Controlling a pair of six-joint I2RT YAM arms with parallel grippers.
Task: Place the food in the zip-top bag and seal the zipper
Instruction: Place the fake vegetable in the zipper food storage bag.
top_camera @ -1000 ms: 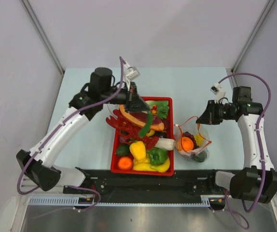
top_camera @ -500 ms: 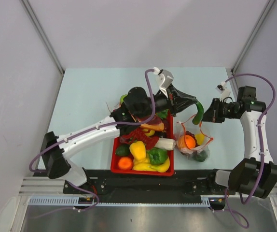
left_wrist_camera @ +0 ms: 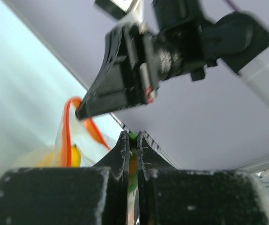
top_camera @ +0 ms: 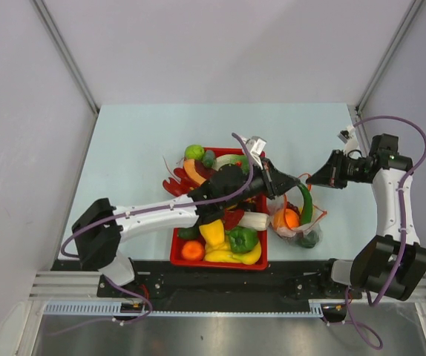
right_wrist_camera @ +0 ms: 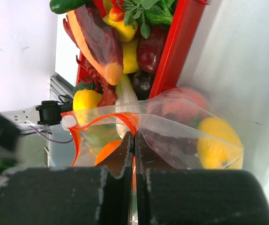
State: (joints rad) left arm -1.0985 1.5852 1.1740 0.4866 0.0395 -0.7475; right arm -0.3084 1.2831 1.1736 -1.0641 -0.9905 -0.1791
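The clear zip-top bag (top_camera: 293, 230) stands just right of the red tray (top_camera: 177, 236). It holds an orange (top_camera: 286, 219), a yellow lemon (right_wrist_camera: 216, 146), a pink peach (right_wrist_camera: 187, 102) and dark purple grapes (right_wrist_camera: 168, 140). My right gripper (top_camera: 313, 179) (right_wrist_camera: 134, 134) is shut on the orange-red zipper (right_wrist_camera: 107, 121), holding the mouth up. My left gripper (top_camera: 295, 183) (left_wrist_camera: 131, 135) is shut on a long curved green piece (top_camera: 305, 205) (left_wrist_camera: 133, 157), which hangs down into the bag's mouth. In the left wrist view the right gripper's fingers (left_wrist_camera: 118, 89) sit just ahead, over the zipper (left_wrist_camera: 67, 133).
The tray is piled with toys: a red lobster (top_camera: 179, 185), a yellow pepper (top_camera: 212, 231), a green pepper (top_camera: 243, 239), an orange (top_camera: 192, 250), a white piece (top_camera: 254, 219) and a lime (top_camera: 193, 152). A black rail (top_camera: 220, 285) runs along the near edge. Grey walls enclose the table.
My left arm swung from over the tray's far side to the bag, carrying the green piece, and lowered it into the mouth. The right gripper shifted slightly right, still pinching the zipper.
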